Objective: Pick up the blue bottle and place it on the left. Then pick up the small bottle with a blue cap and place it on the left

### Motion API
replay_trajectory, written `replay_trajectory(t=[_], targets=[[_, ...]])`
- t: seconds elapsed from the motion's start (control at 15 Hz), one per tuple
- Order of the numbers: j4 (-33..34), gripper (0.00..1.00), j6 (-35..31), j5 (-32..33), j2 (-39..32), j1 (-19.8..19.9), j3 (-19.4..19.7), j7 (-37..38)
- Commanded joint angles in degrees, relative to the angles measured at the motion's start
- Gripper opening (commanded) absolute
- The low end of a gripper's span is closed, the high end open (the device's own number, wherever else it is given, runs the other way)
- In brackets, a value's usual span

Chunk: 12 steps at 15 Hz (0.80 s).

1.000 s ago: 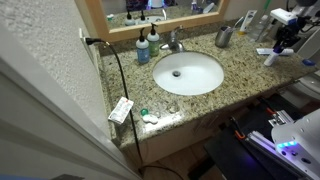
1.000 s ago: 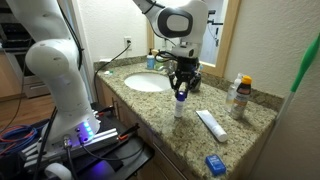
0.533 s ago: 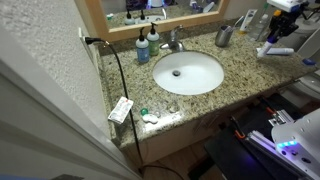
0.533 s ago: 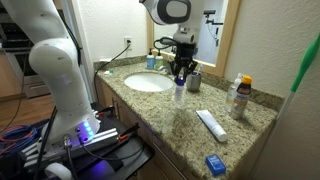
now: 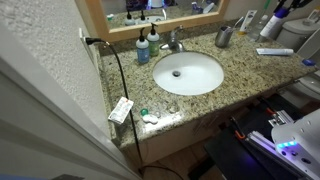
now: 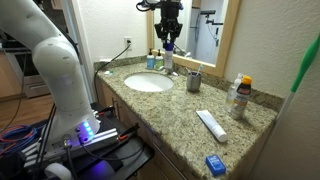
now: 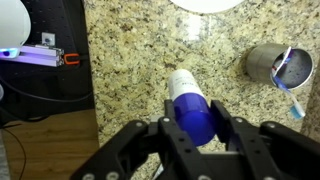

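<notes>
**Pincer (image 7: pixel 195 122) clamped on the small bottle with a blue cap (image 7: pixel 188 98); load lifted and travelling left**

Grip. You have the fingers (image 7: pixel 160 130) pressed onto the blue cap from both sides. The white body points away from the wrist camera, and no gap shows at the contact.

Change noted. A second ago you held this bottle low over the right part of the counter (image 6: pixel 150 110), near the white tube (image 6: pixel 210 123). Now, in an exterior view, you have it raised high and carried left, clear of the tube, which lies alone on the granite. The wrist view puts the bottle over bare granite, with the sink (image 7: pixel 205 5) at the frame's top edge and the metal cup (image 7: pixel 265 62) off to the right.

Other task item. In an exterior view the blue bottle (image 5: pixel 143 48) stands upright at the far left of the basin, just beside the green bottle (image 5: pixel 153 38).

Assessment. I judge the first half of the task complete. I also judge the second pick made and the carry under way. What remains is a set-down on the left and a release.

Caution. The far-left corner is already crowded by the two bottles and a black cable (image 5: pixel 120 70). Choose bare stone, and bring the bottle down upright before you let go; from this height a drop would likely tip it.
</notes>
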<state>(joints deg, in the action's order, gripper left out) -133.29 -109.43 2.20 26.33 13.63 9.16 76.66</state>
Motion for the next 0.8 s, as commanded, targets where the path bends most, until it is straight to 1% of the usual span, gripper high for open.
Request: replay_trajectory(t=[0.0, 0.07, 0.2, 0.4, 0.47, 0.53, 0.6, 0.67, 0.73], targets=[[0.5, 0.15, 1.9, -0.8, -1.0, -2.0, -5.1, -0.8], [0.3, 0.15, 2.5, -0.6, 0.1, -3.6, -7.9, 0.0], [1.1, 0.15, 3.6, -1.1, 0.4, -6.8, -11.9, -0.2], [4.4, 0.15, 4.6, -1.9, -1.5, -12.9, -18.8, 0.5], [1.7, 0.40, 2.5, -0.9, 0.0, -10.5, -16.5, 1.1], [2.4, 0.40, 2.7, -1.1, -0.1, -12.3, -18.4, 1.7], [2.7, 0.40, 3.0, -1.1, -0.1, -13.3, -19.4, 2.2], [3.0, 0.15, 3.3, -1.1, -0.1, -13.6, -19.8, 2.3], [3.4, 0.15, 3.8, -1.5, -1.7, -14.0, -19.7, 1.3]])
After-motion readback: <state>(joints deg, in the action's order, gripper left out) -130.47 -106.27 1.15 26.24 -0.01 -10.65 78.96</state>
